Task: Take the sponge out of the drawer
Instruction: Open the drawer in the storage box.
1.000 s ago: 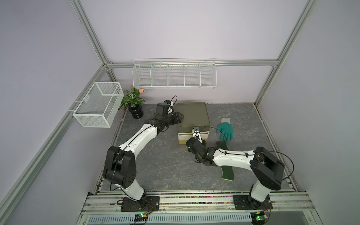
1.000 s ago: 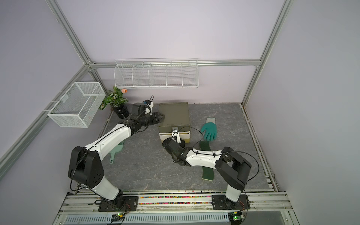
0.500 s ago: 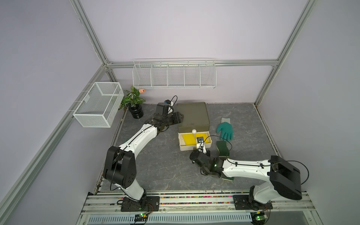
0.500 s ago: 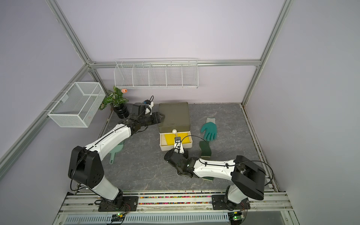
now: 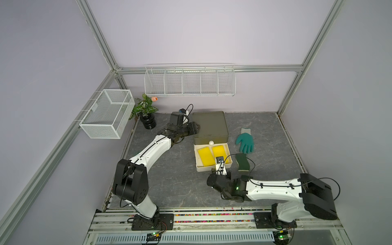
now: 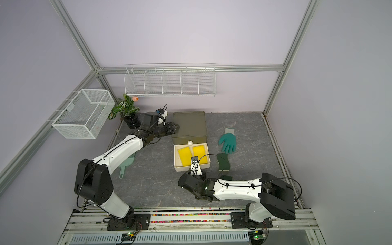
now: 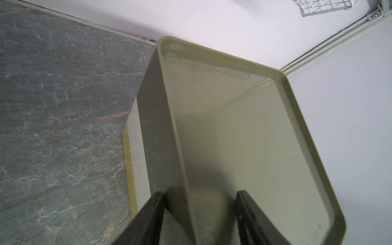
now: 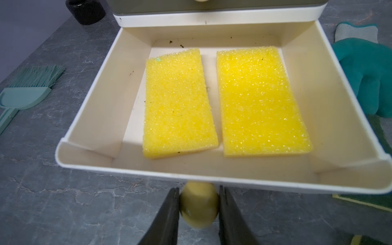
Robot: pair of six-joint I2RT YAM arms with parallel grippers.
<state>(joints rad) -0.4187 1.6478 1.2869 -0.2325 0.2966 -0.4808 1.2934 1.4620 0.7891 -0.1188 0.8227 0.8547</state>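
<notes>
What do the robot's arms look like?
The left arm and right arm match: smooth white shells with chunky black joints, and thin black cables clipped along them. The left gripper and right gripper are black, each with two flat dark fingers. A small camera sits on each wrist, and a tiny green light glows on the right arm.
</notes>
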